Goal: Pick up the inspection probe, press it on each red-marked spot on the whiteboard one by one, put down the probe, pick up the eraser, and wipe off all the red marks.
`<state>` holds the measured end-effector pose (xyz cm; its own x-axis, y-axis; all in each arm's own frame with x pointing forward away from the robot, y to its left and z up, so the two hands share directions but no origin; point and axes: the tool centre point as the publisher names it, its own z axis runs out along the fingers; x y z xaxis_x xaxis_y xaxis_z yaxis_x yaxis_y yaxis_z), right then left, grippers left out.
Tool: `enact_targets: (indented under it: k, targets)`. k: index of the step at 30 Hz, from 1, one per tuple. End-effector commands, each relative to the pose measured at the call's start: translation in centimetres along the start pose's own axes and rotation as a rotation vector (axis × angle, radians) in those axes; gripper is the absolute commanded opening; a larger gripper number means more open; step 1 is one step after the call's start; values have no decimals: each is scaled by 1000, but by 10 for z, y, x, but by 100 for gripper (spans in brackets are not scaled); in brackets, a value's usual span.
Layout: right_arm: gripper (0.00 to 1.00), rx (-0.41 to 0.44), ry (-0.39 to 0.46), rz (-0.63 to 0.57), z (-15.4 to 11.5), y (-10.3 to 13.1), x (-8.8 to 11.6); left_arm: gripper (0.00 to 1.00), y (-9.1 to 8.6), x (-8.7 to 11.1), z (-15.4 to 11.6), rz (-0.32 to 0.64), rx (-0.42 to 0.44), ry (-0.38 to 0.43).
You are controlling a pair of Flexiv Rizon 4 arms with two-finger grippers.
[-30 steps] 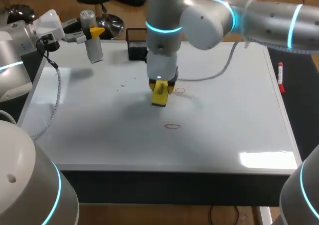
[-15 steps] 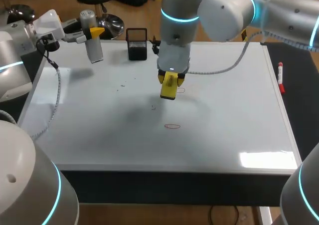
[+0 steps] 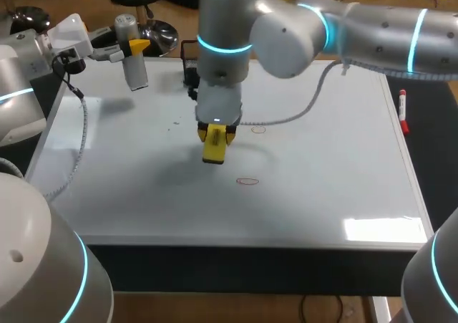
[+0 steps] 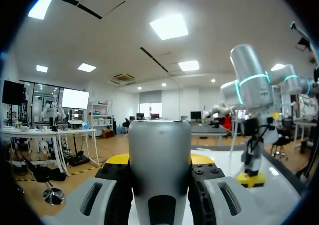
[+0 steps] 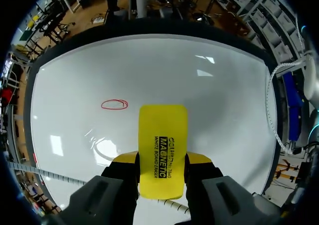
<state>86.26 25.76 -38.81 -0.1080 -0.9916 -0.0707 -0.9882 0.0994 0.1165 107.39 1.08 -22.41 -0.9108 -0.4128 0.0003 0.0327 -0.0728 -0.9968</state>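
The right arm enters from the right and reaches past the middle of the whiteboard point(image 3: 322, 165). The right end effector point(image 3: 215, 138) points down at the board and is closed on the yellow eraser point(image 3: 214, 148), one finger on each long side. In the right wrist view, the eraser point(image 5: 162, 135) stands out ahead of the fingers and covers the board directly beneath it. Its lower face is clear of the whiteboard.

One red oval mark point(image 3: 247, 181) lies on the board near the eraser, on the side toward the front edge. In the right wrist view this mark point(image 5: 114, 104) sits ahead of the eraser and to one side, apart from it. A second red mark point(image 3: 258, 129) is faint and lies just beside the right wrist; its outline is hard to make out.

The left end effector point(image 3: 136, 49) is held above the far left corner of the tabletop and grips the inspection probe point(image 3: 133, 61), a grey cylinder, upright and clear of the board. In the left wrist view the probe point(image 4: 159, 170) fills the gap between the fingers and hides most of their yellow tips.

A black mesh holder point(image 3: 189, 59) at the far edge is largely hidden by the right arm. A red marker point(image 3: 403, 112) lies beside the board's right edge.
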Motion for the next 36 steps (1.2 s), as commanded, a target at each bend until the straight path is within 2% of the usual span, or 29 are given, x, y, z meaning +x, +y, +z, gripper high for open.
enact_targets:
  k: [1,11,19,36]
  targets:
    - [0,-2,50,2,12,1,-12,0,-1,1,0,2,-1,-4]
    - [0,-25,95,6,41,8,-4,0,-1,1,0,2,-1,-4]
    - [0,-36,95,-2,55,5,1,0,-1,1,0,2,-1,-4]
    - [0,-65,114,70,70,-10,41,0,-1,1,0,2,-1,-4]
